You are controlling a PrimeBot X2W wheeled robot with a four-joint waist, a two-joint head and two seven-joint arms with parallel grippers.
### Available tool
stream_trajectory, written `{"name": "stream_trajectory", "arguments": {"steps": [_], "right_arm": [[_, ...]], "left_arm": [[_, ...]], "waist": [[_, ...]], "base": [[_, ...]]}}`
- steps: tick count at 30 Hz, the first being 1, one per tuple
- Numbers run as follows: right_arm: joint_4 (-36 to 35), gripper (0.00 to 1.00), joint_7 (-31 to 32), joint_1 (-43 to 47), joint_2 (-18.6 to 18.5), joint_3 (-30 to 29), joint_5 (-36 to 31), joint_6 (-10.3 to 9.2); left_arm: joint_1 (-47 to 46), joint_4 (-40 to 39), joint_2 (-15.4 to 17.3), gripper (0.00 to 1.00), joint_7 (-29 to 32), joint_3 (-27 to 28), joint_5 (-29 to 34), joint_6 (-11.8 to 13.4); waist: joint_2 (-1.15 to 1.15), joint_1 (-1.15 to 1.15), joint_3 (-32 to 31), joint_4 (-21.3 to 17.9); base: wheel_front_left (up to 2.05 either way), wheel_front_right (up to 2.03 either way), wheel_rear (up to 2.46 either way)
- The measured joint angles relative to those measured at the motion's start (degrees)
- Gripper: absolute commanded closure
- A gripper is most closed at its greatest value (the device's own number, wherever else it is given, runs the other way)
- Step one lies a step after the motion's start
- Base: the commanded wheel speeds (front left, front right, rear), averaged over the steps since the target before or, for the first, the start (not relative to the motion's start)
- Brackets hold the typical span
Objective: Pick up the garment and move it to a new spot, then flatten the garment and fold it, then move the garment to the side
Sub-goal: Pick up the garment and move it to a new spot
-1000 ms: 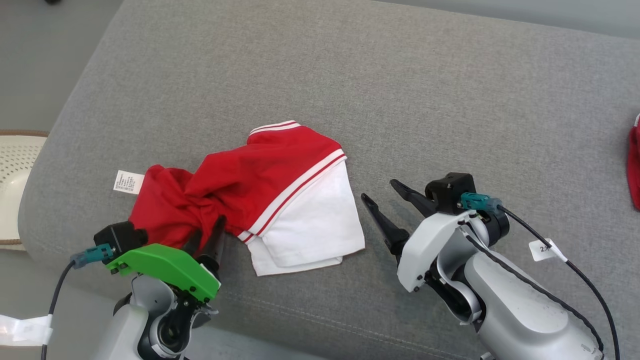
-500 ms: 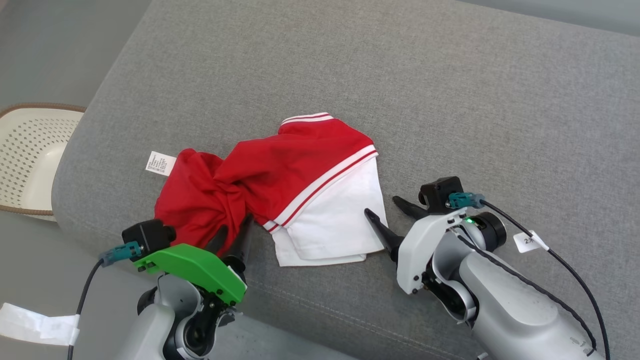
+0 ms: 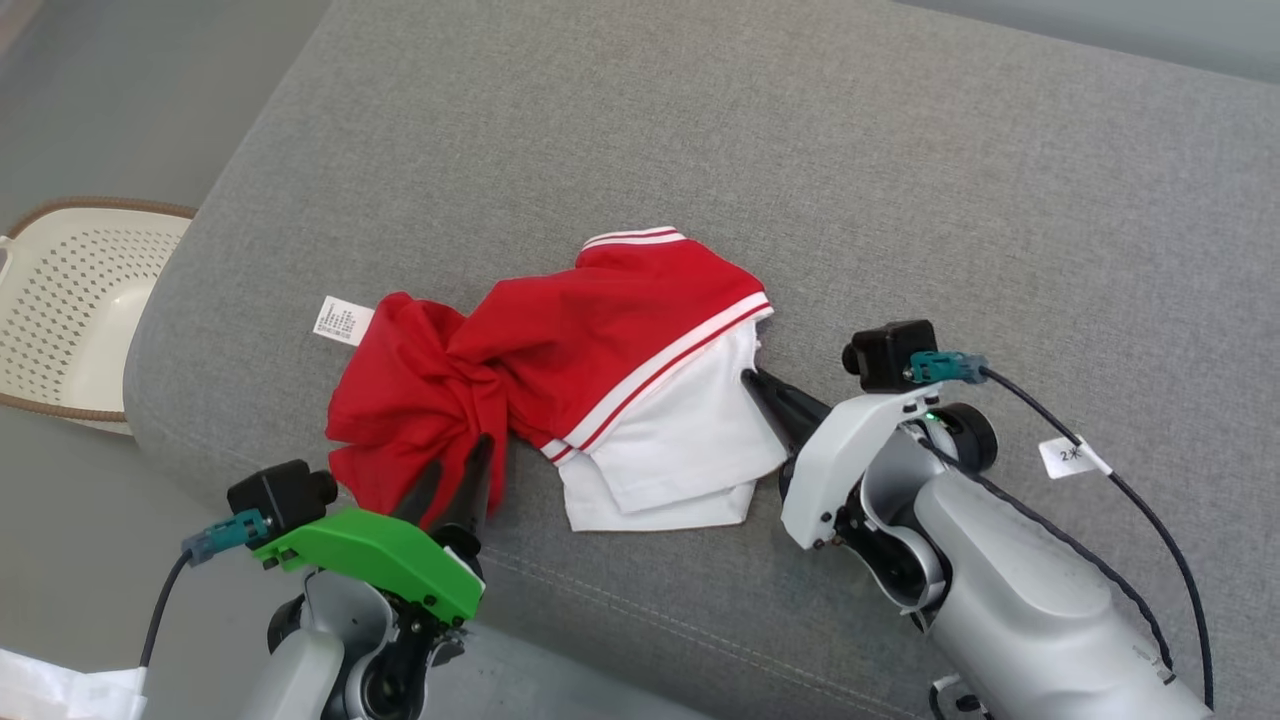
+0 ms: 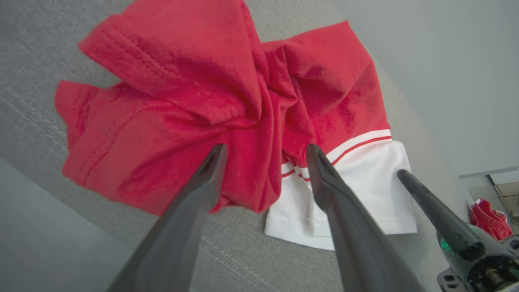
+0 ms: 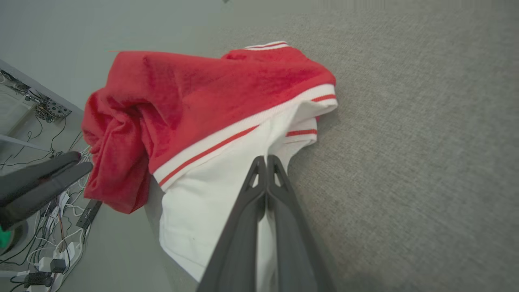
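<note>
Garment point(image 3: 560, 350) lies crumpled on grey sofa point(image 3: 700, 150), near its front edge, between the 2 arms. It's red w/ a white part. The red bulk is bunched and twisted on the robot's left side. The white part lies flatter on the right, w/ white-and-red stripe bands where the colours meet. A white label point(image 3: 342, 320) sticks out flat on the sofa at the red end's far left corner. L hand point(image 3: 460, 455) is at the near edge of the red bunch, fingers spread. In L wrist view the L hand point(image 4: 265, 148) has a hanging red fold in the gap between its 2 fingers, which aren't closed on it, tips over the cloth. R hand point(image 3: 750, 375) comes in from the right, fingers pressed together, pinching the white part at its right edge, just below the stripe band. In R wrist view the R hand point(image 5: 266, 158) has its tips tight together on white cloth, w/ creases running up from them. The R hand's dark finger also shows in L wrist view, on the white part's edge. Cream perforated basket point(image 3: 50, 300) w/ brown rim sits on the floor off the sofa's left end, well apart from garment. Another red cloth point(image 4: 486, 219) shows far off in L wrist view, blurred, can't tell what it is. Cables point(image 5: 48, 243) lie on the floor below the sofa edge in R wrist view.
</note>
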Motion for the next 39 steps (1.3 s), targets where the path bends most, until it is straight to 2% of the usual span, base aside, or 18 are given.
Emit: {"name": "stream_trajectory", "arguments": {"steps": [8, 16, 22, 26, 35, 39], "right_arm": [[-2.5, 1.00, -2.1, -4.1, 0.0, -4.3, 2.7, 1.00], [-9.3, 1.00, -3.5, -6.6, 0.9, -11.7, 14.4, 3.63], [-15.7, 1.00, -3.5, -8.5, 1.2, -14.7, 20.6, 4.48], [-18.6, 1.00, -3.0, -9.3, 1.2, -15.5, 22.8, 4.52], [-30.5, 1.00, -1.2, -13.2, 0.9, -17.5, 25.2, 4.43], [-34.7, 1.00, -1.4, -14.9, -0.3, -20.0, 23.4, 2.49]], "left_arm": [[1.3, -0.8, 0.1, 0.00, -1.0, 1.0, -0.1, 0.0], [2.1, -1.7, 0.3, 0.00, -1.5, 1.3, 0.0, 0.1], [2.9, -2.3, 1.4, 0.00, -1.4, 1.1, 0.3, 0.2], [3.5, -2.9, 1.5, 0.00, -1.4, 0.5, 0.5, 0.2], [4.4, -6.6, 0.9, 0.00, -0.4, -2.3, 0.8, 0.2], [4.7, -8.9, -0.1, 0.00, 0.2, -3.9, 0.8, 0.2]], "waist": [[0.00, 0.00, -1.1, -1.7], [0.00, 0.00, -3.2, -3.9], [0.00, 0.00, -5.1, -6.2], [0.00, 0.00, -6.2, -7.4], [0.00, 0.00, -10.0, -12.3], [0.00, 0.00, -11.5, -14.5]], "base": [[0.00, 0.00, 0.00], [0.00, 0.00, 0.00], [0.00, 0.00, 0.00], [0.00, 0.00, 0.00], [0.00, 0.00, 0.00], [0.00, 0.00, 0.00]]}}
